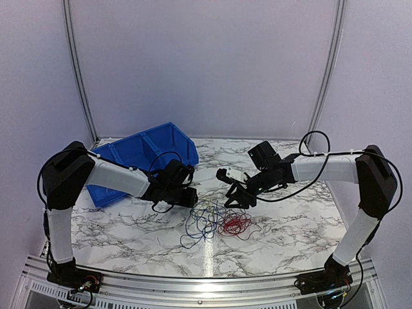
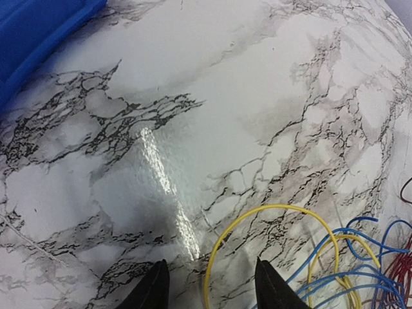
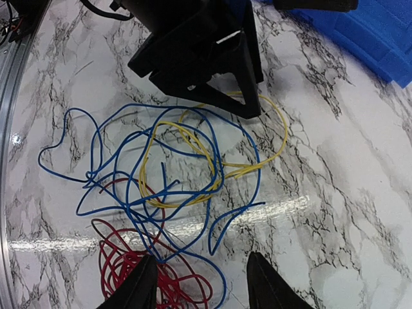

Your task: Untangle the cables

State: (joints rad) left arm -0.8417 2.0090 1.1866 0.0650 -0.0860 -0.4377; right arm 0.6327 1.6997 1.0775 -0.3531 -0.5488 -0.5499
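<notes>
Hovering low over the marble table (image 1: pixel 290 225), both claws stand spread wide and grip nothing: the left gripper (image 2: pixel 211 261) frames a yellow loop (image 2: pixel 270 207), the right gripper (image 3: pixel 201 256) hangs by the red coil (image 3: pixel 129 270) of the cables (image 1: pixel 215 222) heaped between them.

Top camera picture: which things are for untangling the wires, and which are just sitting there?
For the job:
- the cables, red, blue and yellow, in one heap
- the left hand and the right hand, both open, close to the heap

Just lying about:
- the blue bin, standing upright at the back left of the table
</notes>
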